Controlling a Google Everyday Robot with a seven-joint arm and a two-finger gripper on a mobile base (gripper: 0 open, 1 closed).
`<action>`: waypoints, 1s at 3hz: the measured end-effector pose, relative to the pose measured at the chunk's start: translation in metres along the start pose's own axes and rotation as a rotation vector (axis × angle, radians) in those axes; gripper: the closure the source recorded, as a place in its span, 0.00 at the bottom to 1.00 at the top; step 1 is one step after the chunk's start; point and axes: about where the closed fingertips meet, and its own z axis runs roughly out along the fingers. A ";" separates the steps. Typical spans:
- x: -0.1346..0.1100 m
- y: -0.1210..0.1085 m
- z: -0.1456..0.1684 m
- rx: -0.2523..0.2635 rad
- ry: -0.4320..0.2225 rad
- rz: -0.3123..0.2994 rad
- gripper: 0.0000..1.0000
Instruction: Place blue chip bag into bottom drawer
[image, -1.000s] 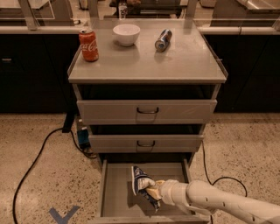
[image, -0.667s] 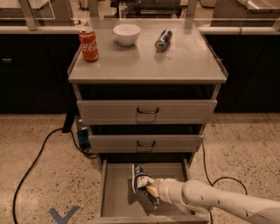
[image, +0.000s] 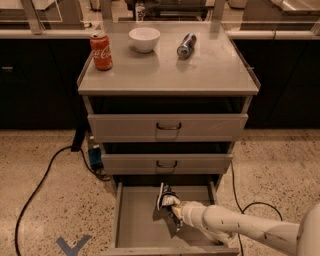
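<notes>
The bottom drawer (image: 135, 220) is pulled open below the two shut upper drawers. My gripper (image: 170, 204) reaches in from the right, over the middle of the drawer floor. It is shut on the blue chip bag (image: 164, 195), a small crumpled dark blue and white bag held upright just above or on the floor near the back of the drawer. My white arm (image: 235, 226) crosses the drawer's right side and hides that part of the floor.
On the cabinet top stand a red cola can (image: 101, 51), a white bowl (image: 144, 39) and a dark blue can lying on its side (image: 186, 45). A black cable (image: 37, 187) runs over the floor at the left, another cable (image: 240, 200) at the right.
My gripper and the bag have shifted down and slightly toward the back inside the bottom drawer. Nothing else has moved.
</notes>
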 end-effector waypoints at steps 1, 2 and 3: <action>0.025 -0.013 0.028 0.000 0.058 0.055 1.00; 0.038 -0.018 0.041 -0.032 0.066 0.093 1.00; 0.038 -0.018 0.041 -0.032 0.066 0.093 1.00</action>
